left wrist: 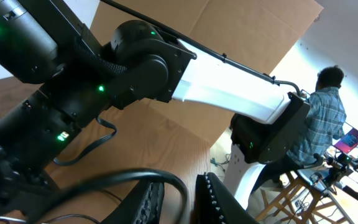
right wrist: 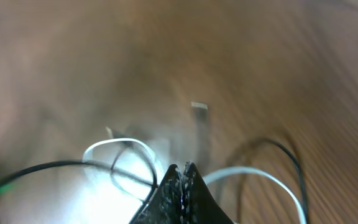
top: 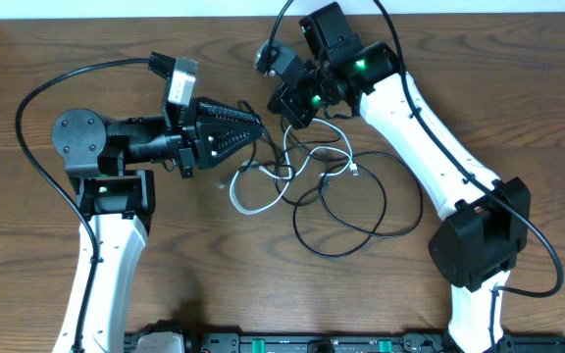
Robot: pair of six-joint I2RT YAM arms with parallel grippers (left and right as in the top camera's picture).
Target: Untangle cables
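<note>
A: Risk check, nearest first. The right gripper sits lower centre of its wrist view with its fingers pressed fully together. The thin white plastic-sheathed cable meets them from both sides. Whether a strand is caught between them cannot be told.

B: If it is caught with a black strand looped over it, a pull would likely tighten the knot rather than free it. If nothing is caught, the arm would come away empty.

A: The left gripper is at bottom centre of its view, ribbed fingers nearly together. The thin black rubbery cable arcs past them and is not pinched.

B: Then the right arm pulling alone could cinch the crossing, or the slick cord could slip out of its pinch. The small pale plug end could also jam at a loop.

A: Appearance, overhead: both cables lie on the brown wood-grain tabletop, centre frame, below and between the two grippers. White makes a tight loop left of centre. Black spreads in wider loops toward lower right. They cross several times mid-frame, and the order of the crossings is unreadable.

B: Judged not yet untangled.
</note>
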